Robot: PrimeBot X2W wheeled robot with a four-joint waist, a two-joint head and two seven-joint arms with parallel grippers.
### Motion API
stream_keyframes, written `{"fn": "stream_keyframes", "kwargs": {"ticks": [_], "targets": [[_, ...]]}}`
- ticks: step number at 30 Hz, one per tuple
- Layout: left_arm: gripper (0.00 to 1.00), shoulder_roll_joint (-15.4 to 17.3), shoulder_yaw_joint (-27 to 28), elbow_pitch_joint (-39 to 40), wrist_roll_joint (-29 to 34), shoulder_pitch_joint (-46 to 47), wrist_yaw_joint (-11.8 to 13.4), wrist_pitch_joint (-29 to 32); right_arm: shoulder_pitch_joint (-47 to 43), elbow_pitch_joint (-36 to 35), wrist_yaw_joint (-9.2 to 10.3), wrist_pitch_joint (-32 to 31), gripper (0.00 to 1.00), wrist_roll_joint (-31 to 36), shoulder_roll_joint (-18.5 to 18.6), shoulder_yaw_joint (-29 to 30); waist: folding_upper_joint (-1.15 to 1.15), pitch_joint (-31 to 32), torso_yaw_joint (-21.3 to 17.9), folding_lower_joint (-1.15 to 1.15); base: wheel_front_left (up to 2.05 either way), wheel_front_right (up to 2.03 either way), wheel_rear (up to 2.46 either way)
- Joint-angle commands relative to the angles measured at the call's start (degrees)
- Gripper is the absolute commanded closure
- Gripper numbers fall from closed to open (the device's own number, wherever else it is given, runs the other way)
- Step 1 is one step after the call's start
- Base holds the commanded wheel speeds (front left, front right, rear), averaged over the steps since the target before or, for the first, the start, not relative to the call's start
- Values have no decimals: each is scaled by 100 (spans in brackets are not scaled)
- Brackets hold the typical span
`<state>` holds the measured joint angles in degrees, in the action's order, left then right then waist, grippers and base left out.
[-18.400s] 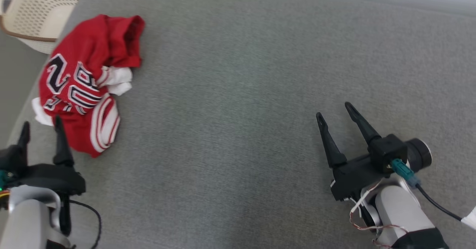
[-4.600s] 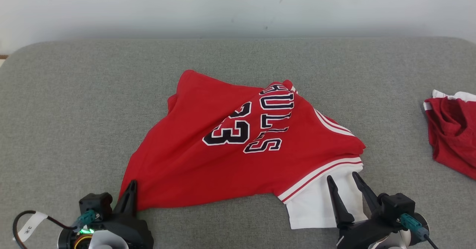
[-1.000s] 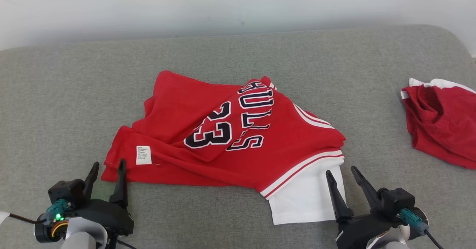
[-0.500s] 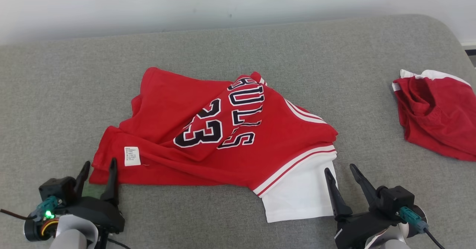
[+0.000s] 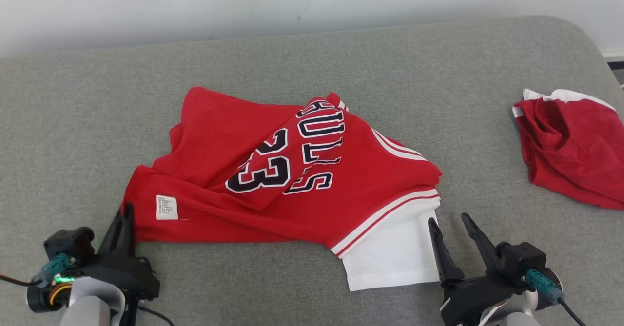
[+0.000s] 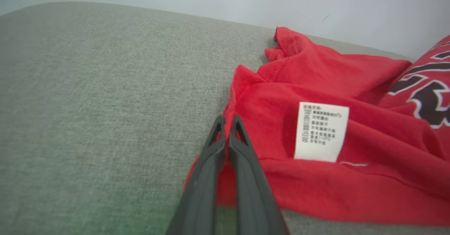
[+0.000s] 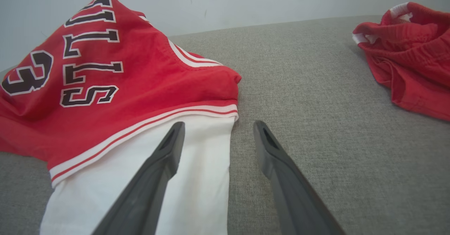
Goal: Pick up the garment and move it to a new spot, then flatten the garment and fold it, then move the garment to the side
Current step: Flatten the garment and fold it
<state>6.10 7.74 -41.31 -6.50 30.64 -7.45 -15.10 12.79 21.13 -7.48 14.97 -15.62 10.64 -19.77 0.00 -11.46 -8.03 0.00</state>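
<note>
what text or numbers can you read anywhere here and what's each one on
"23": black number with white edging on the crumpled red jersey.
"ULLS": black letters beside the number on the same jersey; the letter before the U is cut off by a fold.
Small white care label near the jersey's edge: rows of print, too small and blurred to read.
Second red garment with white trim: no text seen.

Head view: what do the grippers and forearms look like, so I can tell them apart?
The left gripper and right gripper share long black tapering fingers and pale grey forearms. Left: teal connector, green light, orange wires. Right: teal connector with black cable.
</note>
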Motion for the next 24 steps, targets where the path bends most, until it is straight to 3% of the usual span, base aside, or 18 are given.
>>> {"fn": "stream_keyframes", "kwargs": {"ticks": [1, 14, 24], "targets": [[100, 13, 44, 90, 66, -69, 41, -7, 35, -7, -2, 29, 0, 22, -18, 9, 0, 19, 27, 0, 0, 0, 0], [100, -191, 417, 1107, 70, -973, 137, -7, -396, 73, -2, 29, 0, 13, -156, 198, 0, 466, 328, 0, 0, 0, 0], [100, -277, 550, 1238, -4, -1452, 146, -7, -770, 342, -2, 29, 0, -112, -235, 32, 0, 624, 601, 0, 0, 0, 0]]}}
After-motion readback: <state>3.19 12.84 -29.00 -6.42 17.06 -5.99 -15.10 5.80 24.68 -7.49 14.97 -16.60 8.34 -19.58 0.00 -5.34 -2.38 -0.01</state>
